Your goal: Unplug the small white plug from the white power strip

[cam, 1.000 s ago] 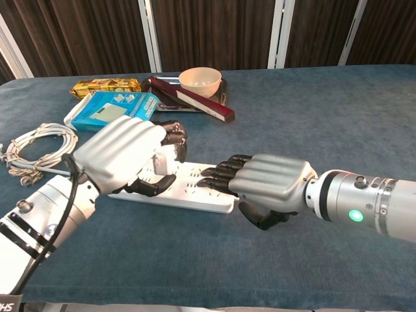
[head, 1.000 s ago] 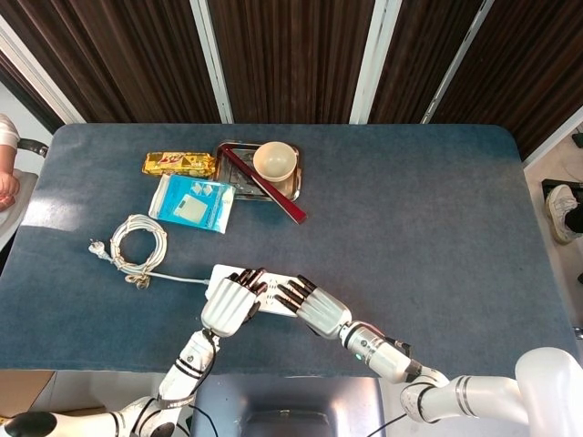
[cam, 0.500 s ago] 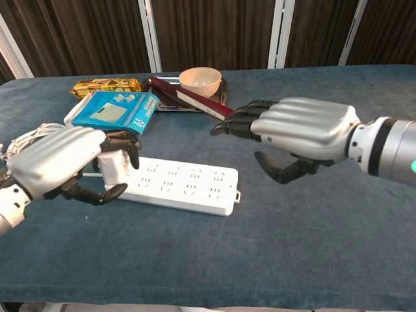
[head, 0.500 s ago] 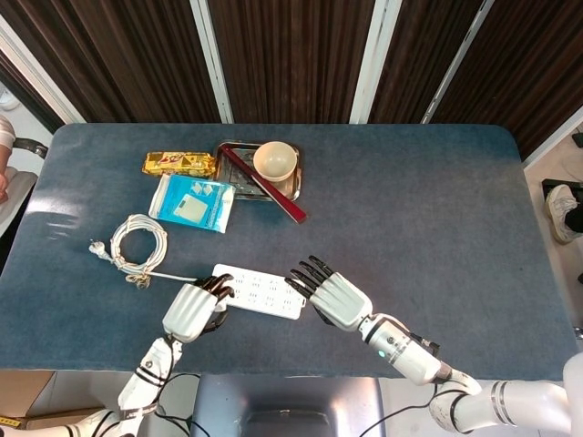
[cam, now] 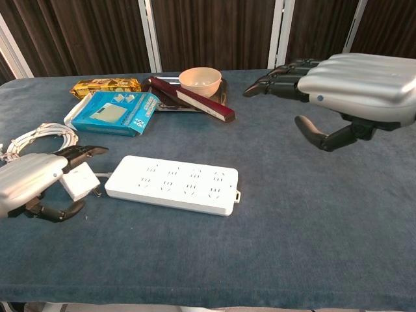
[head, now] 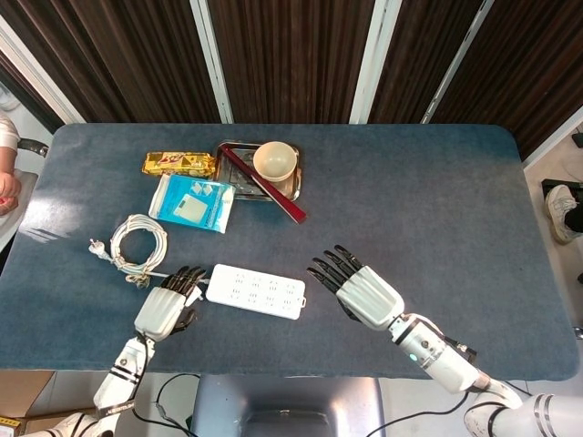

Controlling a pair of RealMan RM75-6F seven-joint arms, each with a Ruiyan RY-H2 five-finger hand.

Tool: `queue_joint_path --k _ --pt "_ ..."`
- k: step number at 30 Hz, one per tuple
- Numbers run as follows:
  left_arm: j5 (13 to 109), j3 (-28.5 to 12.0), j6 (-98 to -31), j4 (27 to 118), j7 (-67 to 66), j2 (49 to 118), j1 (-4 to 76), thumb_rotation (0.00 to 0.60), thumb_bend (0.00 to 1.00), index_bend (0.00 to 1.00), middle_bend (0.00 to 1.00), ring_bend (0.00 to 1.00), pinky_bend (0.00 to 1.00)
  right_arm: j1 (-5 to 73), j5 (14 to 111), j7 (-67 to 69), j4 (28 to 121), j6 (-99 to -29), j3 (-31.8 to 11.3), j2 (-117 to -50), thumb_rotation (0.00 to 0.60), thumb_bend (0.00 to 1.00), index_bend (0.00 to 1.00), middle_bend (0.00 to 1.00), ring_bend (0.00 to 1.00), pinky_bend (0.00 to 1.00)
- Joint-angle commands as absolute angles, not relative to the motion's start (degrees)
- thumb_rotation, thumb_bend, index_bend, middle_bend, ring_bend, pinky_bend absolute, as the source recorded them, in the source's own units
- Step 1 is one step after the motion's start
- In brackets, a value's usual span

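Note:
The white power strip (head: 256, 290) (cam: 173, 184) lies flat near the table's front edge with none of its sockets occupied. My left hand (head: 167, 309) (cam: 36, 186) is just left of the strip and is letting go of the small white plug (cam: 77, 183), its prongs showing and clear of the strip. In the head view the plug is mostly hidden by the hand. My right hand (head: 359, 289) (cam: 338, 88) hovers to the right of the strip, fingers spread, holding nothing.
The strip's coiled white cable (head: 138, 244) lies at the left. Behind it are a blue box (head: 192, 202), a gold snack bar (head: 178, 164) and a metal tray (head: 232, 178) holding a cream bowl (head: 274, 162) and a dark red stick.
My left hand pulled the plug out of the strip and drew it away to the left. My right hand lifted off the strip and moved right and up.

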State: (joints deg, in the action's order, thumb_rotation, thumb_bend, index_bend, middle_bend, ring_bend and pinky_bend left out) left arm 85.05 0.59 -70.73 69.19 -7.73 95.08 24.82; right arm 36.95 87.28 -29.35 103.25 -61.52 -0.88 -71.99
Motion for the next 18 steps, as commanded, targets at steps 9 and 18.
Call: queue_joint_path --k 9,18 --pt "88.7 4.5 -80.4 83.5 -10.8 78.4 18.0 0.6 0.42 0.0 0.0 0.0 0.1 25.5 80.5 -38.1 112.5 -71.2 4.2 -60.7 0.6 0.53 0.0 0.02 0.0 0.0" --pt "88.4 9.8 -87.2 90.0 -6.0 66.9 8.6 0.6 0.47 0.0 0.0 0.0 0.07 7.7 80.9 -13.7 92.9 -88.6 7.5 -64.1 0.6 0.36 0.0 0.0 0.0 0.0"
